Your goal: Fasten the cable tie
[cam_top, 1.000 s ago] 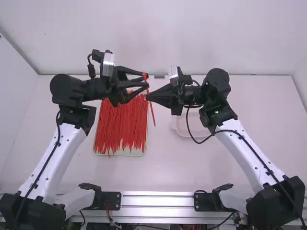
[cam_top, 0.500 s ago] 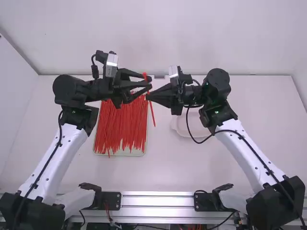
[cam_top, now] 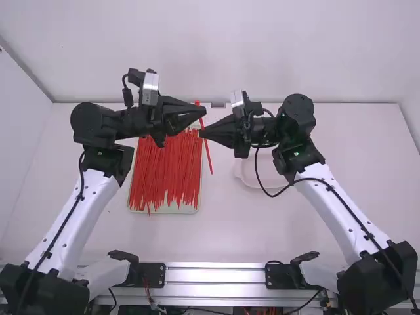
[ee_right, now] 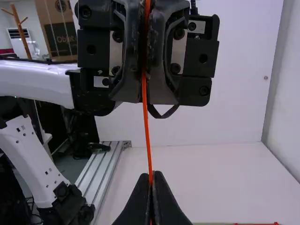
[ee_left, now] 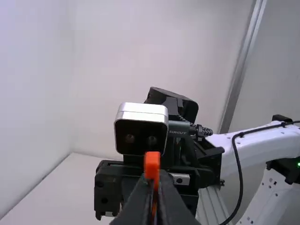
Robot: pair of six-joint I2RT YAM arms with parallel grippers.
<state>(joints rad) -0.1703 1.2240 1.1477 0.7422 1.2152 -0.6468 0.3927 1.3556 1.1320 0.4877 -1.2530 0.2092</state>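
Nearest, thin glossy red spare ties [cam_top: 167, 172] lie fanned on a pale flat tray [cam_top: 190, 209]. Beyond, mid-table, the right gripper [cam_top: 201, 133] pinches a slim red cable tie [cam_top: 208, 149], its blocky head clamped in the left gripper [cam_top: 202, 118].

This is a robotics lab, set up as a test cell. The white worktop [cam_top: 367, 197] is boxed in by plain white walls [cam_top: 262, 46] at 9, 12 and 3 o'clock. An aluminium rail [cam_top: 216, 272] at 6 o'clock carries the bases of two white arms [cam_top: 82, 210]. The right wrist view shows the room beyond: a cardboard box [ee_right: 58, 18], a wooden coat stand [ee_right: 19, 28] and a white floor-standing unit [ee_right: 11, 40].
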